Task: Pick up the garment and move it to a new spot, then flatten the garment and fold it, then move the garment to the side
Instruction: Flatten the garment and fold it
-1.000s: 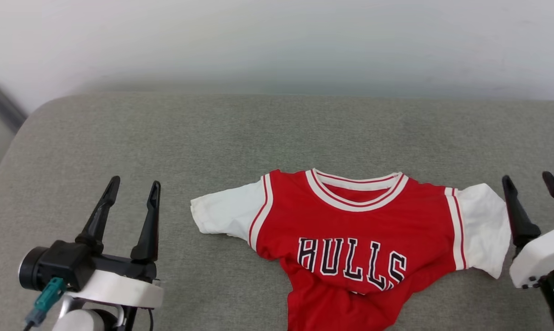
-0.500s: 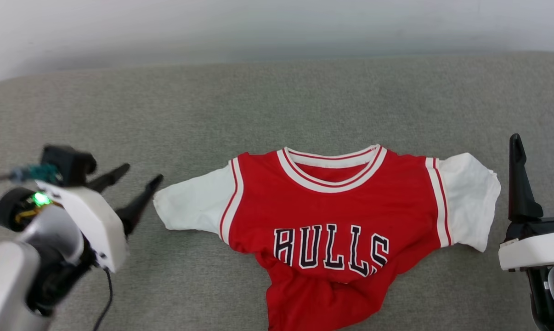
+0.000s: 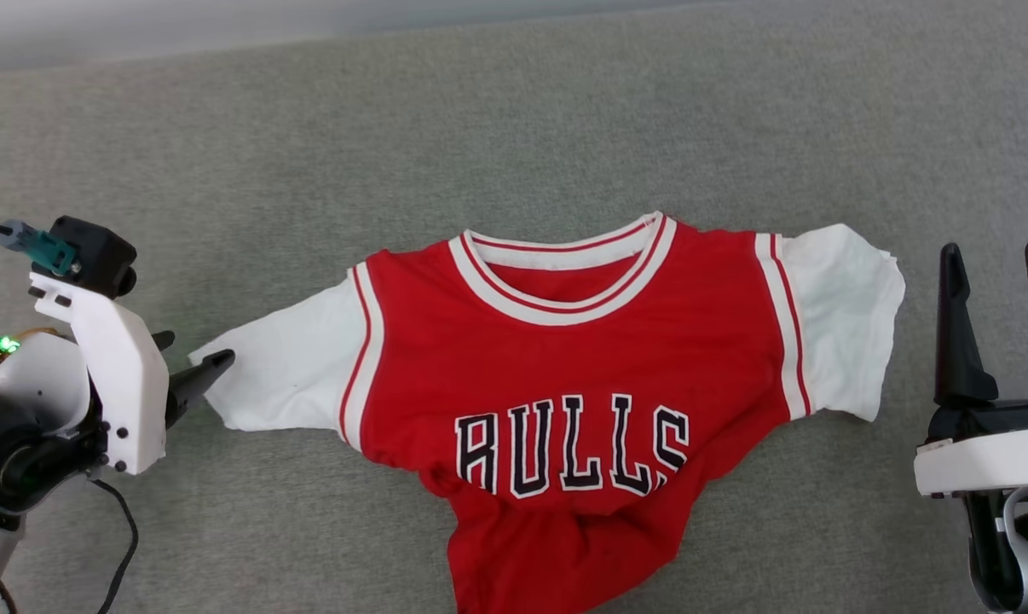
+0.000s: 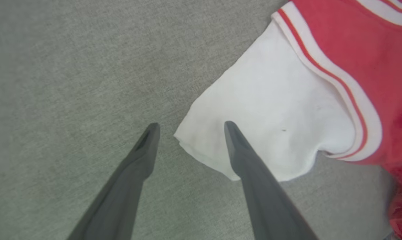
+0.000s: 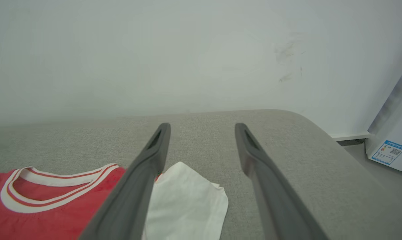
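The shirt (image 3: 565, 358) lies face up on the grey cushion (image 3: 224, 128). Its collar (image 3: 565, 277) points away from the robot, both white sleeves are spread sideways, and the hem (image 3: 557, 554) is bunched and twisted toward the near edge.

The left gripper (image 4: 191, 124) has its jaws wide apart and straddles the outer corner of the left sleeve (image 4: 271, 113). One finger is over white cloth and the other over bare cushion; whether the tips touch the fabric cannot be told. The right gripper (image 3: 991, 247) is also spread and empty, just beside the right sleeve (image 3: 838, 315) but apart from it.

The shirt looks thin, light and limp, with no stiffness of its own. It will likely sag from any point it is held by, and a single pinch would probably let it hang in a rope. It does not look fragile, though smooth jersey cloth may slip out of a shallow bite.

The best holds appear to be the two sleeve ends or the striped shoulder seams, taken evenly on both sides so the body hangs flat. The edges lie flush, so the fingers would have to press into the soft cushion to catch both layers. The crumpled hem may drag and stay creased when the shirt is lifted.
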Motion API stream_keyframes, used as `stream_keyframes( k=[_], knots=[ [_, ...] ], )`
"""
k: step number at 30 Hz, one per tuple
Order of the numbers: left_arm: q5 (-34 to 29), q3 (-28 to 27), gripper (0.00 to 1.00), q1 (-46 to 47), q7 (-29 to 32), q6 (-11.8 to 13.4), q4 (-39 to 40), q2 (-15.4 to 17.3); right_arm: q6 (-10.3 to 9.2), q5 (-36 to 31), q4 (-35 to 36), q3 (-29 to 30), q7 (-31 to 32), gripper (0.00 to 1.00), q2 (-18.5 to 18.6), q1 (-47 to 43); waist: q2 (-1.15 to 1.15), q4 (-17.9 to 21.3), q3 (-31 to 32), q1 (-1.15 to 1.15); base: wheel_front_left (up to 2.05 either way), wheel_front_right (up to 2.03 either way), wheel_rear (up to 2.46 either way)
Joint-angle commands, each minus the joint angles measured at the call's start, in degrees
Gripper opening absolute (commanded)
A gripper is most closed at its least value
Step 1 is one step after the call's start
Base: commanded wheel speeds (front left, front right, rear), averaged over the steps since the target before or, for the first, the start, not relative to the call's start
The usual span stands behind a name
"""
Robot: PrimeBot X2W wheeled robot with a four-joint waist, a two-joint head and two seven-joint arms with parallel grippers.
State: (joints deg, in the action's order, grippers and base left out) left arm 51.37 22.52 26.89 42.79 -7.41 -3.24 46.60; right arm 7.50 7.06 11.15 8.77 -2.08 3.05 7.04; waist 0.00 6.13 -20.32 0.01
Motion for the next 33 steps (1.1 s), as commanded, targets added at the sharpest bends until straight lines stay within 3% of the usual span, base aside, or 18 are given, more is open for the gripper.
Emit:
stream_keyframes(
  k=[1,10,12,18,21,27,28,33],
  knots=[
    [0.4,0.6,1.00,1.0,0.2,-0.1,-1.1,0.2,-0.02,0.5,-0.7,0.1,-0.6,1.00,-0.2,0.6,0.00,1.2,-1.6,-0.01,0.00,0.00,0.00],
    [-0.3,7.5,1.00,1.3,1.8,0.0,-6.7,0.4,-0.02,1.1,-2.0,0.4,-2.4,1.00,-0.2,1.7,0.00,2.6,-3.2,-0.01,0.00,0.00,0.00],
    [0.1,8.8,0.00,0.7,1.7,0.0,-7.3,0.1,-0.02,0.9,-2.1,0.4,-2.4,1.00,-0.3,1.9,0.00,2.6,-3.2,-0.01,0.00,0.00,0.00],
    [-2.6,7.8,0.00,1.2,-6.0,0.3,-7.3,-0.4,-0.02,-1.2,-2.5,-0.2,-0.2,1.00,-0.2,0.8,0.00,1.8,-1.1,-0.01,0.00,0.00,0.00],
    [-6.2,6.7,0.00,1.4,-11.2,1.7,-6.3,0.6,-0.02,-1.8,-2.6,-1.0,2.8,1.00,0.8,0.2,0.00,1.0,0.8,-0.01,0.00,0.00,0.00],
    [-12.5,6.0,0.00,-0.6,-20.9,5.0,0.1,0.7,-0.03,-1.0,-2.3,-3.2,12.9,1.00,6.7,-0.4,0.00,-1.5,4.8,-0.01,0.00,0.00,0.00],
    [-12.5,6.0,0.00,-0.6,-20.9,5.0,0.1,0.7,-0.03,-1.0,-2.3,-3.2,12.9,1.00,6.7,-0.4,0.00,-1.5,4.8,-0.01,0.00,0.00,0.00],
    [-15.8,5.6,0.00,-3.0,-25.3,7.9,7.7,1.3,-0.03,3.4,-1.0,-5.3,24.5,1.00,12.7,1.0,0.00,-3.6,6.4,-0.01,0.00,0.00,0.00]
  ],
)
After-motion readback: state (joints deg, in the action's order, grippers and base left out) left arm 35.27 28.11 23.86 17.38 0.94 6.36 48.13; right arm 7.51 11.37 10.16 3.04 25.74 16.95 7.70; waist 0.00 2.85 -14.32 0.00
